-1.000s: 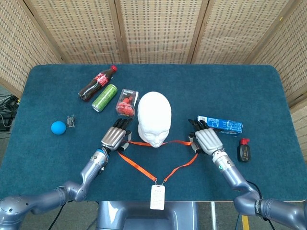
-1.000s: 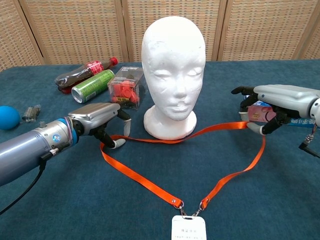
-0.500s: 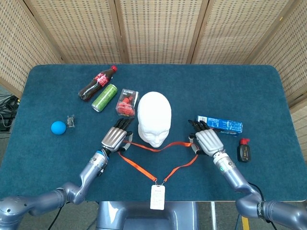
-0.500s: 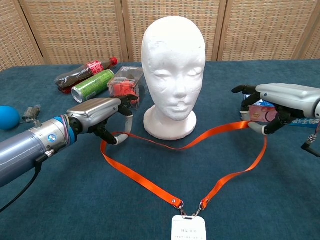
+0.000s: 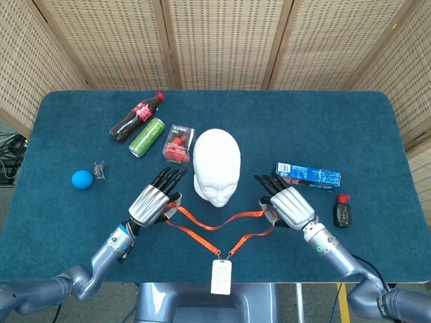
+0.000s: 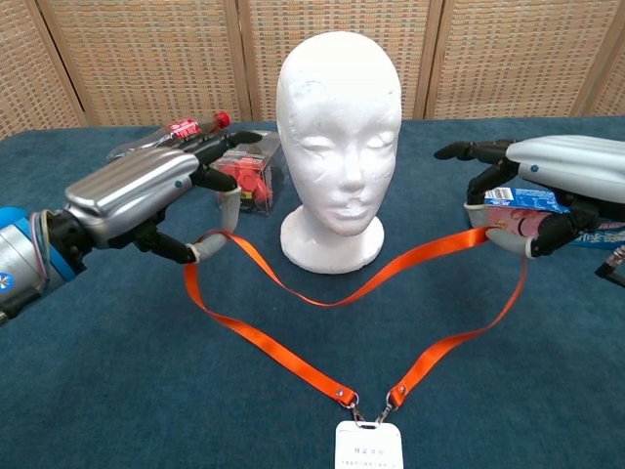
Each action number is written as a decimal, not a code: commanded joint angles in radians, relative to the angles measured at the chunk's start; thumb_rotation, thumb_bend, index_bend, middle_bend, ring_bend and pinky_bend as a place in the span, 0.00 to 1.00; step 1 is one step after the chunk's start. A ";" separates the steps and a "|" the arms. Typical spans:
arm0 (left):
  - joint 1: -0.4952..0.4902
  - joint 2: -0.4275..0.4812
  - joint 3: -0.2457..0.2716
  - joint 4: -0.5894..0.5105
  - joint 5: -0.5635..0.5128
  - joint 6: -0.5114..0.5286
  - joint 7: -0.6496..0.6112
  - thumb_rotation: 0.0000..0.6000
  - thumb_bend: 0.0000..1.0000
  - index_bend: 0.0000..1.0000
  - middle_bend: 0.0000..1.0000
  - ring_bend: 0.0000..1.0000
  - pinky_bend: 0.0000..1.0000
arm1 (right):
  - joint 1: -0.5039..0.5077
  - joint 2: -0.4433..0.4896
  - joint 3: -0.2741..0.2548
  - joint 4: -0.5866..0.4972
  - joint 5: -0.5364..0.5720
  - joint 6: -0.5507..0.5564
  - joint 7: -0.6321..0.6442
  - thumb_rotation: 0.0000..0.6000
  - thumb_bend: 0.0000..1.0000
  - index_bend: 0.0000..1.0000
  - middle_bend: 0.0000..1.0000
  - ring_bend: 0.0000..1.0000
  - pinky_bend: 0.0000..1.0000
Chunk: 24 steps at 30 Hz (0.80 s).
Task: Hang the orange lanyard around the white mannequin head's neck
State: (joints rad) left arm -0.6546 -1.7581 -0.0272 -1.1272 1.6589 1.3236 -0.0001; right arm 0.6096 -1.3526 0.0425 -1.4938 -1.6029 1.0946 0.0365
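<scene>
Both hands raised off the bench [image 5: 350, 128], each pinching the orange lanyard [image 6: 322, 298] between thumb and finger, other fingers spread. Left hand [image 6: 146, 195] holds the strap's left side, right hand [image 6: 547, 191] the right side. Strap sags in a V in front of the white mannequin head [image 6: 339, 137], near its base, not over it. Lower loop runs down to a white badge [image 6: 368, 445] at the near bench edge. Bottle [image 5: 137, 116], green can [image 5: 147, 136] and clear box [image 5: 178, 144] lie behind the left hand.
</scene>
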 commanded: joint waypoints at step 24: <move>-0.103 0.325 -0.309 -0.469 -0.368 -0.165 0.050 1.00 0.50 0.70 0.00 0.00 0.00 | 0.093 0.323 0.342 -0.484 0.511 -0.021 0.203 1.00 0.69 0.73 0.01 0.00 0.00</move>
State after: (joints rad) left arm -0.7291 -1.4658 -0.2777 -1.5466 1.3946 1.2293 -0.0046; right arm 0.6702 -1.0608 0.3088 -1.9398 -1.2260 1.1260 0.2105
